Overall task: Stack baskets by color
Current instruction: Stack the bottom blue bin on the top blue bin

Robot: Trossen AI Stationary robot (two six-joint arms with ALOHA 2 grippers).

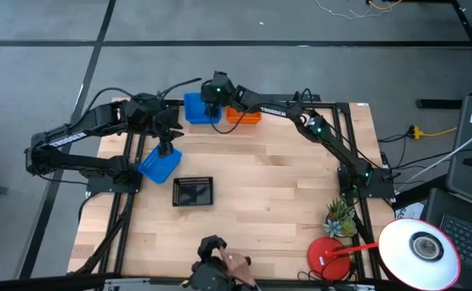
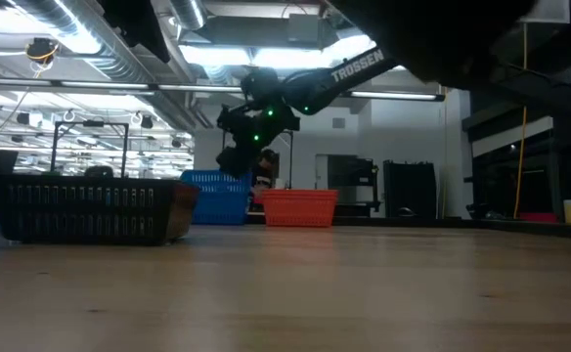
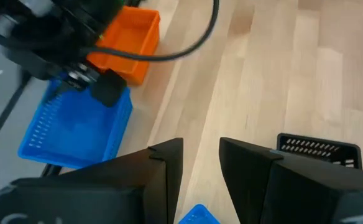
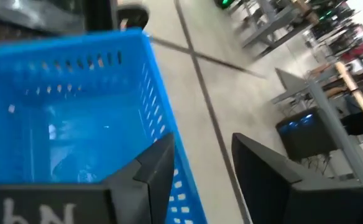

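Observation:
A blue basket (image 1: 197,108) and an orange basket (image 1: 244,117) stand side by side on their bottoms at the table's far edge. A second blue basket (image 1: 160,165) and a black basket (image 1: 193,191) rest on the wood toward the left. My right gripper (image 4: 200,180) is open at the far blue basket (image 4: 63,118). One finger is over its inside and one outside its side wall (image 4: 169,143), with no touch showing. My left gripper (image 3: 200,168) hangs open above the left blue basket (image 3: 197,215).
At the near right corner stand a red round lamp base (image 1: 326,257), its white lamp head (image 1: 420,246) and a small plant (image 1: 341,217). A dark device (image 1: 212,252) sits at the near edge. Bare wood (image 1: 284,186) lies in the table's middle and right.

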